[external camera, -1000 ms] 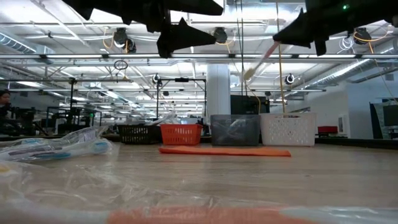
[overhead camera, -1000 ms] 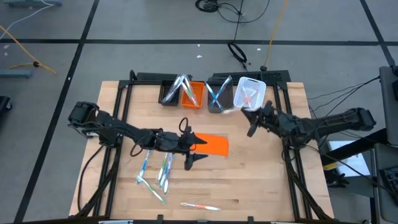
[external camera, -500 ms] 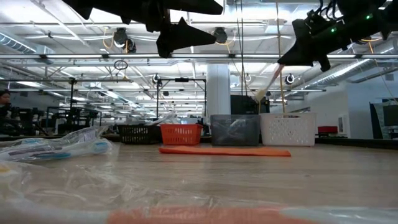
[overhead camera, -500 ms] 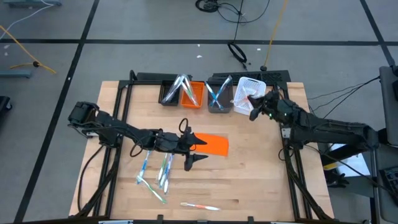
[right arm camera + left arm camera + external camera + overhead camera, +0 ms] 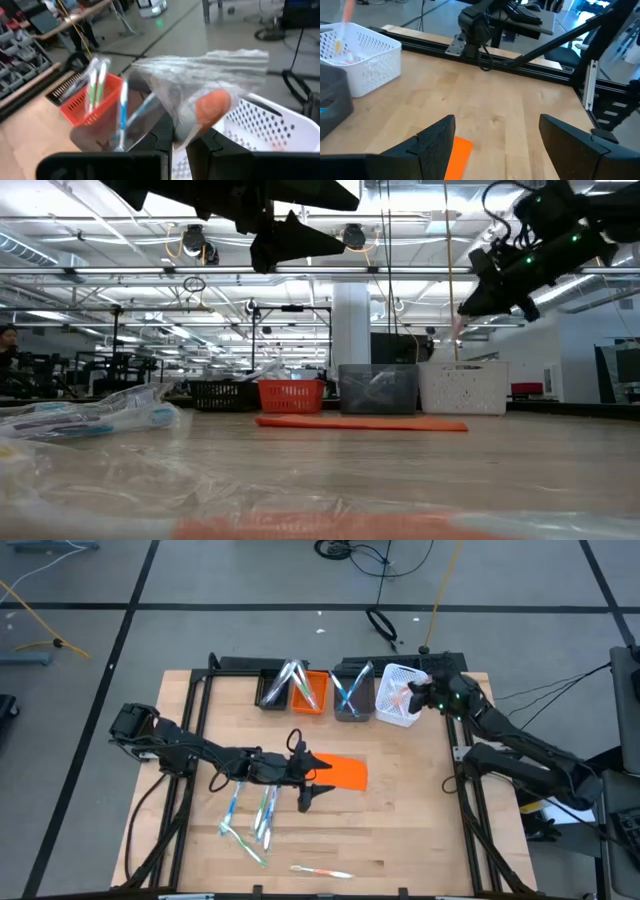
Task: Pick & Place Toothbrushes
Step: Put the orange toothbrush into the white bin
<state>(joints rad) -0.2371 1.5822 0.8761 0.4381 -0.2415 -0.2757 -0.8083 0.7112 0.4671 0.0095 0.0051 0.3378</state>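
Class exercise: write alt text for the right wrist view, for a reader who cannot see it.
The right gripper is shut on a wrapped toothbrush with an orange-red part, held above the white bin. Beyond stand an orange bin holding green toothbrushes and a grey bin holding blue ones.

Left gripper [image 5: 318,785] spread wide mid-table; right gripper [image 5: 415,697] clamped, far side.

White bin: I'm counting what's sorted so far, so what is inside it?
In the white bin, orange-red accented toothbrushes show through. The right gripper, shut on a wrapped toothbrush, hangs over it and covers part, so no count is possible.
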